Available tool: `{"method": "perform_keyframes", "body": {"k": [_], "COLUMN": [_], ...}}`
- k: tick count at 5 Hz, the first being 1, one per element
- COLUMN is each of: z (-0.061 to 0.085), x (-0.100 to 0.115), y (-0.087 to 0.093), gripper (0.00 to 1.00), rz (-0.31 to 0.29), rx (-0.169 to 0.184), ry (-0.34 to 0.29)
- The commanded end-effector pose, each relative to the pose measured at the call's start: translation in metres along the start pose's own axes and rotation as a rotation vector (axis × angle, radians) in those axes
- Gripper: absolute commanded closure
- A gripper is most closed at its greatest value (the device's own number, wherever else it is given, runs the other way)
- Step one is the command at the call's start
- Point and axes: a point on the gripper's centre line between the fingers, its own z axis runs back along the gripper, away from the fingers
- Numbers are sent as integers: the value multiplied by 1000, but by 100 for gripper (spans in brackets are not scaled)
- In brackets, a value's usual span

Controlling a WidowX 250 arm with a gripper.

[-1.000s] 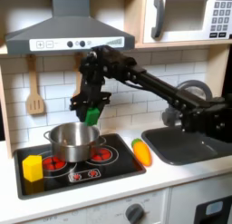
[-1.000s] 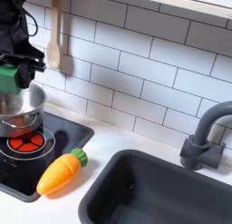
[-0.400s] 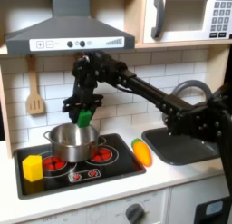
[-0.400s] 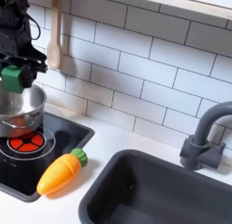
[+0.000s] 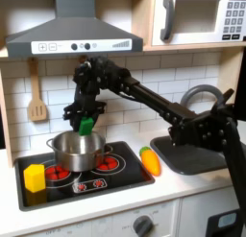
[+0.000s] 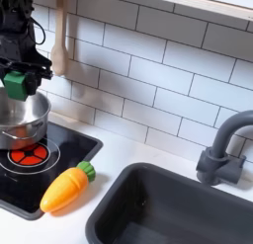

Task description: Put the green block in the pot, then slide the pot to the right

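- The white surface (image 5: 183,188) runs along the front of a toy kitchen, with a round knob (image 5: 142,225) on the cabinet face below it.
- A dark sink (image 6: 168,208) is set into the surface at the first exterior view's right, and a grey faucet (image 6: 222,149) stands behind it.
- A black stovetop (image 5: 82,178) with red burners sits at the first exterior view's left; a yellow block (image 5: 35,177) rests on its near left part.
- An orange-and-green carrot toy (image 6: 66,186) lies between the stovetop and the sink.
- The pot (image 5: 77,150) stands on the stovetop's rear part, open side up.
- The gripper (image 5: 85,122) hangs just above the pot, its jaws closed narrowly on the green block (image 5: 87,125), which is held clear of the rim over the pot's far side.
- Behind, a white tile wall (image 6: 158,80) carries a hanging wooden spatula (image 5: 36,97), under a grey range hood (image 5: 72,35) and a microwave (image 5: 197,17).
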Motion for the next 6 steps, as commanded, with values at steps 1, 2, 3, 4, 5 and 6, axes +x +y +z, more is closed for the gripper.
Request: {"method": "perform_keyframes", "body": {"k": [1,2,3,4,5,6], "z": [-1,-2,-12,-27,-35,-35], "x": [-3,-4,-14,-26,-30,-32], "y": [0,1,0,0,0,-5], "gripper": [0,0,0,0,0,0], "rz": [-13,-15,-25,-32,-34,-44], "rx": [2,8,10,10,2,-8], "ry": [14,19,58,106,129,136]}}
